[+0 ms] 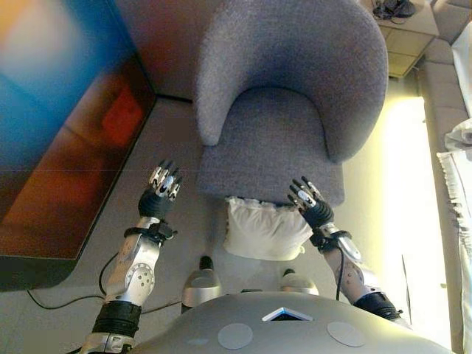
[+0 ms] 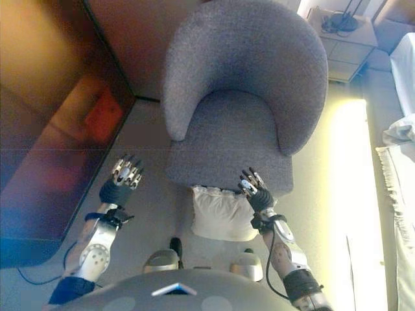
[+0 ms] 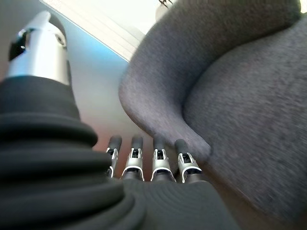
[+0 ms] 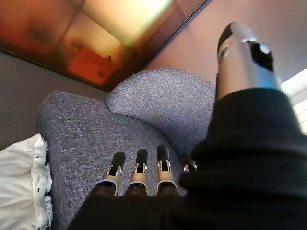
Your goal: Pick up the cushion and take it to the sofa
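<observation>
A white frilled cushion (image 1: 262, 230) leans against the front of a grey armchair (image 1: 287, 110) on the floor. It also shows in the right wrist view (image 4: 21, 184). My right hand (image 1: 308, 200) is open, fingers straight, at the cushion's upper right corner by the seat's front edge. My left hand (image 1: 162, 186) is open and empty, to the left of the chair and apart from the cushion. In the left wrist view my fingers (image 3: 160, 160) point at the chair's arm (image 3: 158, 91).
A dark glossy cabinet (image 1: 66, 147) stands at the left. A pale sofa edge (image 1: 450, 147) runs along the right, with white cloth (image 1: 459, 177) on it. A small side table (image 1: 402, 33) stands at the back right.
</observation>
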Tool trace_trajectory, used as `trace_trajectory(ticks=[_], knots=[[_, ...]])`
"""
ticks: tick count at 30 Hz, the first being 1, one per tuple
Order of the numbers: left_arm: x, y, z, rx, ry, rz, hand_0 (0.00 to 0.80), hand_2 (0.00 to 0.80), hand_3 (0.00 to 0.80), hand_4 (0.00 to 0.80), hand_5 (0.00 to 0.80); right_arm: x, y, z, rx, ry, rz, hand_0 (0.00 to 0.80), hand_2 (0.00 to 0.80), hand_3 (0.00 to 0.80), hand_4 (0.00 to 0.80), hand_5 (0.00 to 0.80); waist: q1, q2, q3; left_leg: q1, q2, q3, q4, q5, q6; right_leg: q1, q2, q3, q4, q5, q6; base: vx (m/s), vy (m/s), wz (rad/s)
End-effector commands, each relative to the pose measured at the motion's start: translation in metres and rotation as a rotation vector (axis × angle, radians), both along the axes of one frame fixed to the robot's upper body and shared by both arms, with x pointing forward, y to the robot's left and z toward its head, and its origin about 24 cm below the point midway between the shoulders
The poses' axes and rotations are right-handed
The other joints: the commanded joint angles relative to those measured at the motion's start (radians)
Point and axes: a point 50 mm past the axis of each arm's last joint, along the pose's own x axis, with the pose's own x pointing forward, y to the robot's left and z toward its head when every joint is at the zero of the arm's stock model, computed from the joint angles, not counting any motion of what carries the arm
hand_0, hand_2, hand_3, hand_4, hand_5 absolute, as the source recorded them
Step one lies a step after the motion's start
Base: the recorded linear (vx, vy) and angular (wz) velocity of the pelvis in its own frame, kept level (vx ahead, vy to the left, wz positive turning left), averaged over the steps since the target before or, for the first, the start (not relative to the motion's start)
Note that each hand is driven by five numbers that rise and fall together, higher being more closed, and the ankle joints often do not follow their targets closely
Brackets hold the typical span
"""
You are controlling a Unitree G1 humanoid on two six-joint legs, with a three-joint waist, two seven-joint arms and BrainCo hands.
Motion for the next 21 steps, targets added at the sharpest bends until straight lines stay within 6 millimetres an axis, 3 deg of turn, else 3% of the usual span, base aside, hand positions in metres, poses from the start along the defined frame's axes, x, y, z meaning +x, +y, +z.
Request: trace_trajectory(ticks=[1,7,9,10,12,15,17,18,19,21], knots=[[0.011,0.006,0.024,0.031,-0.127,0.004,0.000,0.000,0.000,0.000,0.000,0.019,0.010,0.025,0.031,-0.132,0.035,0.000,0.000,0.000,0.000,0.000,0.001,-0.003,-0.019,-0.044,0.061,-0.034,0.068,-0.004,0.004,-0.065,-0.022,0.004,0.025,0.081,-0.016,0.000,0.000,0.00],[0.007,0.008,0.024,0.032,-0.132,0.025,0.000,0.000,0.000,0.000,0.000,0.021,0.009,0.025,0.013,-0.135,0.059,0.000,0.000,0.000,0.000,0.000,0.013,-0.009,-0.005,-0.064,0.049,-0.060,0.139,-0.036,0.008,-0.065,-0.027,0.016,0.052,0.072,-0.018,0.026,0.040,-0.03],[0.006,0.013,0.024,0.060,-0.133,0.035,0.000,0.000,0.000,0.000,0.000,0.024,0.013,0.026,0.026,-0.143,0.078,0.000,0.000,0.000,0.000,0.000,0.030,-0.007,-0.001,-0.060,0.039,-0.054,0.140,-0.048,0.025,-0.074,-0.054,-0.017,0.120,0.056,-0.011,0.028,0.046,-0.22],[0.005,0.015,0.024,0.072,-0.133,0.035,0.000,0.000,0.000,0.000,0.000,0.024,0.016,0.027,0.033,-0.144,0.085,0.000,0.000,0.000,0.000,0.000,0.032,-0.010,0.004,-0.059,0.030,-0.057,0.149,-0.059,0.034,-0.101,-0.081,-0.014,0.179,0.083,-0.009,0.051,-0.051,-0.28],[0.005,0.020,0.024,0.080,-0.128,0.041,0.000,0.000,0.000,0.000,0.000,0.023,0.021,0.028,0.039,-0.146,0.104,0.000,0.000,0.000,0.000,0.000,0.022,-0.015,0.018,-0.045,0.026,-0.071,0.161,-0.076,0.035,-0.175,-0.146,0.048,0.253,0.179,0.004,0.102,-0.184,-0.54],[0.009,0.025,0.027,0.070,-0.131,0.040,0.000,0.000,0.000,0.000,0.000,0.021,0.020,0.025,0.043,-0.153,0.102,0.000,0.000,0.000,0.000,0.000,0.012,-0.015,0.028,-0.038,0.069,-0.080,0.170,-0.080,-0.001,-0.168,-0.189,0.092,0.150,0.214,0.031,0.182,-0.321,-0.36],[0.016,0.026,0.030,0.064,-0.134,0.044,0.000,0.000,0.000,0.000,0.000,0.026,0.020,0.027,0.038,-0.167,0.101,0.000,0.000,0.000,0.000,0.000,0.001,-0.017,0.031,-0.035,0.109,-0.087,0.177,-0.085,-0.032,-0.163,-0.196,0.118,0.073,0.246,0.056,0.213,-0.425,-0.01],[0.019,0.027,0.032,0.071,-0.133,0.054,0.000,0.000,0.000,0.000,0.000,0.032,0.019,0.029,0.032,-0.173,0.107,0.000,0.000,0.000,0.000,0.000,0.000,-0.018,0.031,-0.030,0.148,-0.081,0.178,-0.081,-0.053,-0.159,-0.196,0.111,0.052,0.247,0.073,0.194,-0.433,0.12],[0.021,0.029,0.032,0.073,-0.131,0.056,0.000,0.000,0.000,0.000,0.000,0.035,0.019,0.029,0.025,-0.173,0.111,0.000,0.000,0.000,0.000,0.000,0.003,-0.015,0.025,-0.023,0.184,-0.068,0.167,-0.069,-0.067,-0.145,-0.188,0.087,0.043,0.226,0.082,0.202,-0.409,0.25],[0.018,0.031,0.025,0.079,-0.090,0.086,0.000,0.000,0.000,0.000,0.000,0.040,0.016,0.032,0.001,-0.165,0.116,0.000,0.000,0.000,0.000,0.000,-0.001,-0.009,0.018,-0.020,0.233,-0.065,0.173,-0.029,-0.074,-0.142,-0.138,0.091,0.097,0.150,0.077,0.191,-0.279,0.31]])
